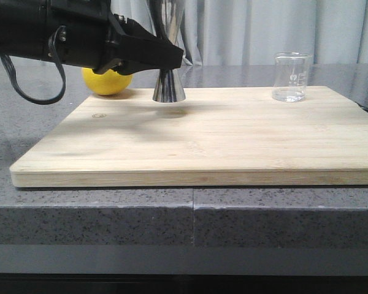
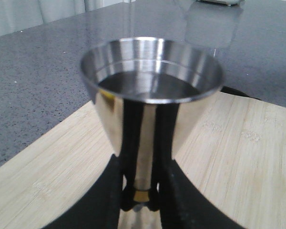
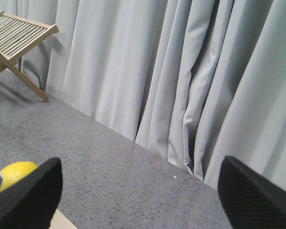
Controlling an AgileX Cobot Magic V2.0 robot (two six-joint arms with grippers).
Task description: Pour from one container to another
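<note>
One black left hand (image 1: 165,56) is gripping the shiny steel jigger (image 1: 168,86) at its waist above the smooth wooden board (image 1: 221,141); the right hand (image 3: 138,200) is gaping open.

Left pincer (image 1: 172,59) round raised jigger (image 1: 168,87) waist

Jigger (image 1: 168,86) left, beaker (image 1: 291,77) right, on board (image 1: 221,141).

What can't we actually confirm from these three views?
- Jigger top cup: front view, cut off by the top edge and hidden behind the left pincer.
- Jigger base: left wrist view, cut off by the bottom edge.
- Beaker contents: front view, too small to tell.
- Lemon: front view, upper part hidden by the arm.
- Right pincer: finger bases cut off by the edge.
</note>
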